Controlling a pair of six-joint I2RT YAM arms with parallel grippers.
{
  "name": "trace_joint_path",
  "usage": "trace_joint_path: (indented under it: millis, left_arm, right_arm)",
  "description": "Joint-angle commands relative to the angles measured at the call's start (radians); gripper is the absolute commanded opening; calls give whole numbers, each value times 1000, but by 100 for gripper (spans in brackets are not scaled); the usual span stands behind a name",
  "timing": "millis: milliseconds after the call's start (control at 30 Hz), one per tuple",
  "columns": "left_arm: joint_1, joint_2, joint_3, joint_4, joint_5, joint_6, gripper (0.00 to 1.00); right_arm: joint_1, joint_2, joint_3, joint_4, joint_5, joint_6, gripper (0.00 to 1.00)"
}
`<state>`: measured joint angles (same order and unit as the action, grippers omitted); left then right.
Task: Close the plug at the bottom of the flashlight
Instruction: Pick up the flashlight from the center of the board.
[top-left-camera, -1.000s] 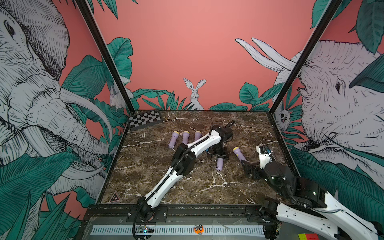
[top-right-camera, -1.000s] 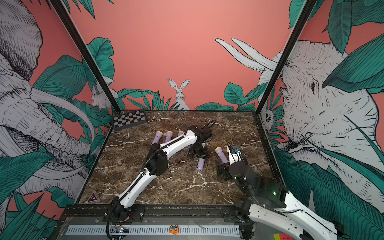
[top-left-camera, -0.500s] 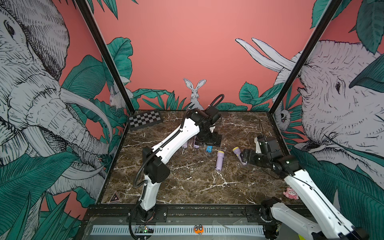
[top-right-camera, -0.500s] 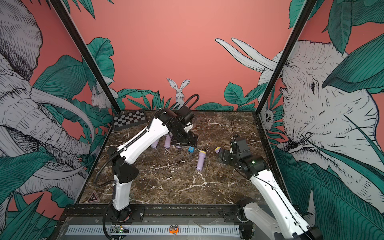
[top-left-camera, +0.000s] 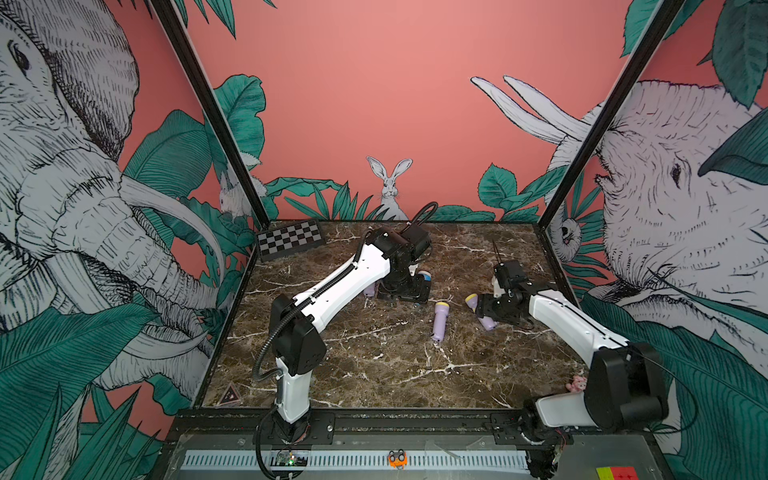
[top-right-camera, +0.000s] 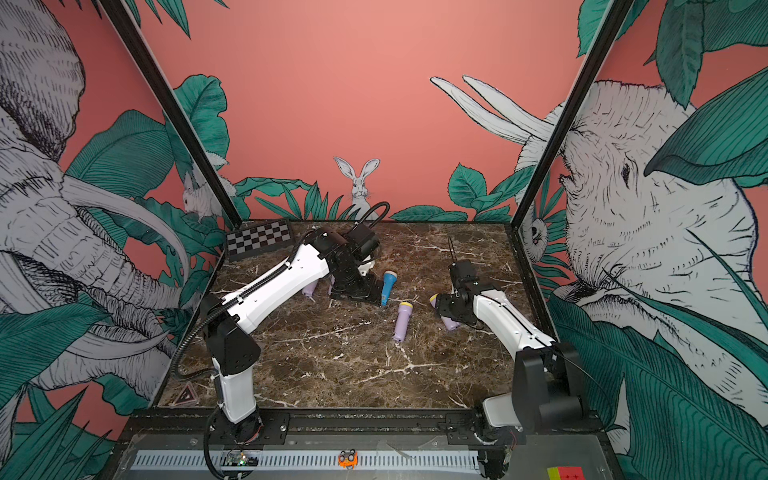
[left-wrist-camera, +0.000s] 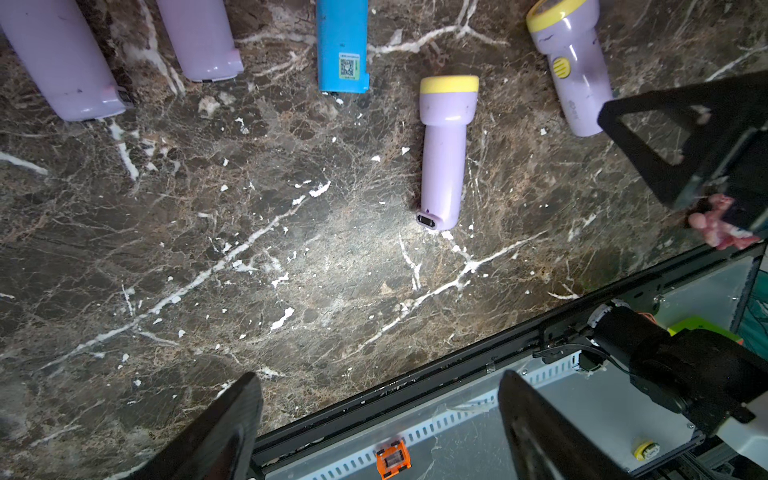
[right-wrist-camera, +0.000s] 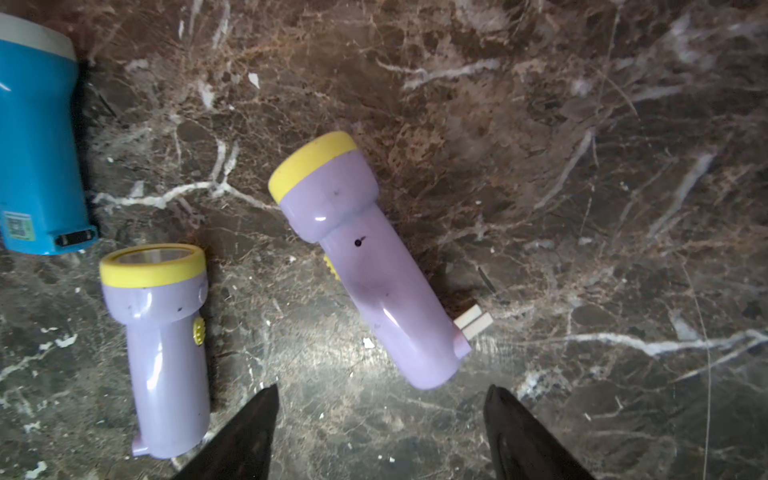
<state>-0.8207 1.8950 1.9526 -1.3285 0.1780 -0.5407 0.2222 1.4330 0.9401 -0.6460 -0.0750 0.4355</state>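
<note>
Checking top view: right arm has come down toward the table (top-left-camera: 374, 374) since a second ago, right gripper (top-left-camera: 490, 311) now hangs over the flashlight (top-left-camera: 488, 325) at 3 o'clock; left gripper (top-left-camera: 402, 296) has backed off toward 12 o'clock. Left wrist: fingers wide apart, empty. Right wrist: fingers apart, nothing between, flashlight (right-wrist-camera: 370, 266) just ahead, plug (right-wrist-camera: 473, 322) sticking out of its bottom end, so not closed yet; likely lined up for the push

lilac flashlight (right-wrist-camera: 374, 266) with yellow rim and white plug (right-wrist-camera: 473, 323), blue flashlight (right-wrist-camera: 37, 145), brown white-veined marble table (top-left-camera: 374, 374), black-and-white checkerboard (top-left-camera: 289, 239)
</note>
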Motion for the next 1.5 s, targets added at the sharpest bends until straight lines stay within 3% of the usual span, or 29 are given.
trace_joint_path:
  millis: [0,200,333,467,700,767,967,1100,1300,1467]
  left_arm:
    - [3,-70,-32,26,27,27,90]
    - [3,-155,-153,142,72,51,90]
    - [2,-234,-259,226,13,88,90]
    - [-13,-324,-377,314,-93,118,89]
    - [-109,-565,-725,711,-349,166,89]
    - [-114,-619,-814,820,-362,179,99]
    - [-211,-724,-978,1037,-565,318,99]
    - [-232,-745,-1012,1081,-582,335,99]
    - [-238,-785,-1071,1149,-571,350,99]
    - [-250,-794,-1104,1188,-561,358,99]
  right_arm:
    - [2,65,40,80,24,-39,74]
    - [1,137,58,129,28,-58,68]
    - [3,161,73,116,58,-75,66]
    - [1,192,64,109,101,-80,66]
    - [2,234,64,111,61,-84,63]
    - [3,233,62,118,49,-83,64]
    - [15,265,62,108,57,-74,62]
    - [23,281,78,95,66,-65,53]
    - [53,315,87,73,116,-53,49]
    - [57,327,94,67,126,-44,37]
